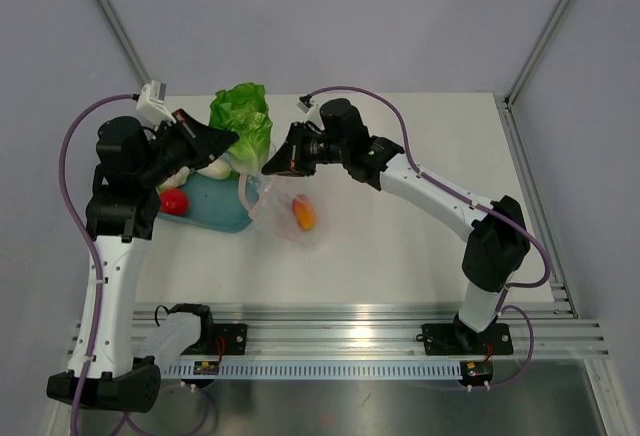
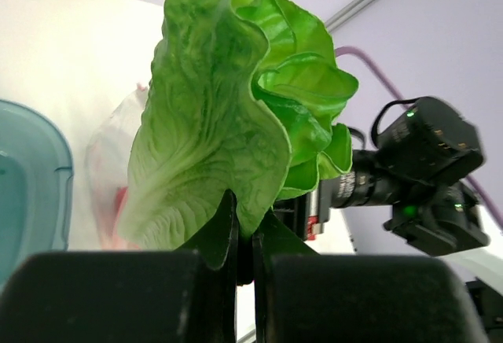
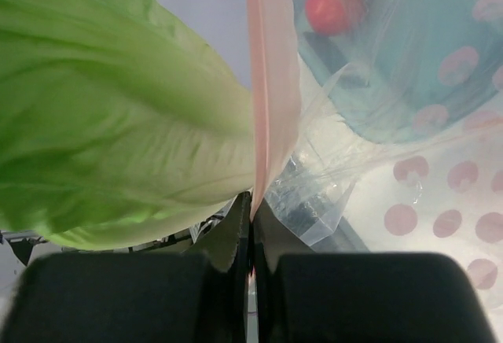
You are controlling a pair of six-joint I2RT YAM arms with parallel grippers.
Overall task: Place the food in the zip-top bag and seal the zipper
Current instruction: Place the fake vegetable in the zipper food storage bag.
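My left gripper [image 1: 236, 144] [image 2: 245, 229] is shut on the side edge of a green lettuce leaf [image 1: 243, 116] [image 2: 228, 107], held up in the air just left of the bag's mouth. My right gripper [image 1: 270, 168] [image 3: 251, 209] is shut on the pinkish zipper strip [image 3: 271, 83] and lifts that edge of the clear dotted zip-top bag [image 1: 285, 216] [image 3: 409, 162]. An orange food piece [image 1: 303, 213] lies inside the bag. The lettuce fills the left of the right wrist view [image 3: 102, 123]. A red round food [image 1: 173, 201] [image 3: 334, 5] and a whitish piece [image 1: 215, 168] are in the bowl.
The teal translucent bowl [image 1: 215, 211] [image 2: 31, 178] sits on the table left of the bag, under my left arm. The two grippers are close together above the bowl's right rim. The right wrist and its camera [image 2: 416, 170] show just behind the lettuce.
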